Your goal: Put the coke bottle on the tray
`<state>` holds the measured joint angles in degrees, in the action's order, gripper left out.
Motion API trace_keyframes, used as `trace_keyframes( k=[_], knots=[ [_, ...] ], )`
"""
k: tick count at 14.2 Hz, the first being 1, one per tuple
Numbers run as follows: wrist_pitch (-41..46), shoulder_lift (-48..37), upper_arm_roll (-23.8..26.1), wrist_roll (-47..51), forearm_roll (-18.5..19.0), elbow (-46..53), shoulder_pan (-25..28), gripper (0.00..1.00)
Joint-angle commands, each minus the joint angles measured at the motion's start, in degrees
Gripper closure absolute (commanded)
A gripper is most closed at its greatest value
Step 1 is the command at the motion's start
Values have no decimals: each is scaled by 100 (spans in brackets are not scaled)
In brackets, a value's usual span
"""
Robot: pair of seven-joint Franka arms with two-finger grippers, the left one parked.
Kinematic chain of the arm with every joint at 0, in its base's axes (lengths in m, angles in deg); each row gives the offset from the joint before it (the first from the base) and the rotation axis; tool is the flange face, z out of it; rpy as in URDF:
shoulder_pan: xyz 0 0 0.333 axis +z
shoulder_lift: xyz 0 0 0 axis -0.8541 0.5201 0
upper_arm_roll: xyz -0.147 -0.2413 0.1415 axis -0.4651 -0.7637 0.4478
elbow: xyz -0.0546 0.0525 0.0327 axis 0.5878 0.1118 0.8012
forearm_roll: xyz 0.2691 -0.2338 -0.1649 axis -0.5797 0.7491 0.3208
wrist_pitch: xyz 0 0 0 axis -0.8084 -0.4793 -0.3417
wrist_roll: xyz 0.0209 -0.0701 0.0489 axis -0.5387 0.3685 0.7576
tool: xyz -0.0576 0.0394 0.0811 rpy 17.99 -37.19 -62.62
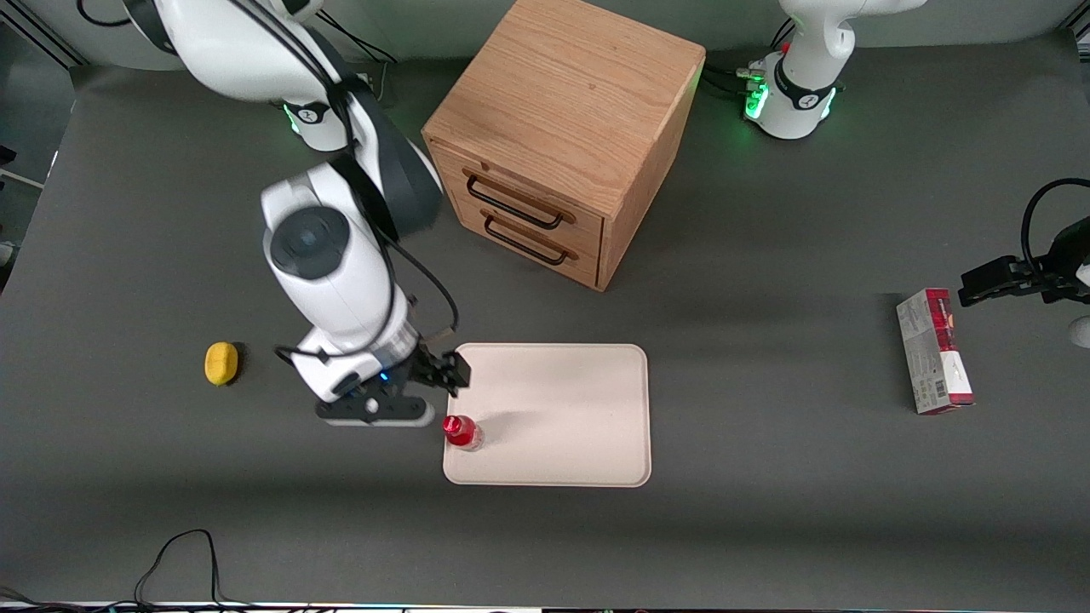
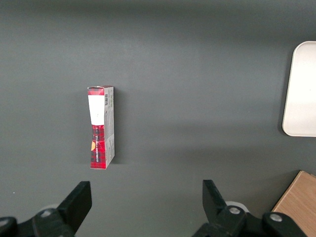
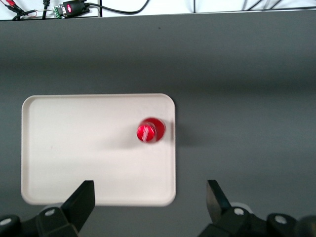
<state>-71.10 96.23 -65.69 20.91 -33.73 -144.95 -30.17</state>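
Coke bottle (image 1: pixel 461 432) upright at tray (image 1: pixel 562 409) edge, open gripper (image 1: pixel 436 372) above

The front camera looks steeply down over the whole table (image 1: pixel 766 528). Both wrist cameras stare straight down, closer in; all three catch the tray (image 1: pixel 562 409) (image 2: pixel 301 94) (image 3: pixel 89 148).

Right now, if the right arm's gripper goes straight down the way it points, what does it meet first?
Probably the tray. The gripper is open and points down over the tray's edge, above and apart from the upright coke bottle standing on it. Depth is unclear, so it might instead meet the table just beside the rim.
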Motion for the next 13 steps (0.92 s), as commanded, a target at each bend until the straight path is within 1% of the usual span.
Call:
trace_keyframes(
  k=[1,3,5,7,8,12,13],
  knots=[
    [657,-583,-68,-132,10,-209,-45,0],
    [1168,-979,-95,-727,1,-358,-272,0],
    [1319,-1392,-121,-1430,-25,-664,-640,0],
    [1241,-1971,-77,-2099,-95,-1295,-1176,0],
    [1188,-2244,-77,-2267,-113,-1621,-1379,0],
    [836,-3053,-77,-2961,-184,-2764,-1977,0],
    [844,-3107,-86,-3154,-192,-2845,-2074,0]
  ],
)
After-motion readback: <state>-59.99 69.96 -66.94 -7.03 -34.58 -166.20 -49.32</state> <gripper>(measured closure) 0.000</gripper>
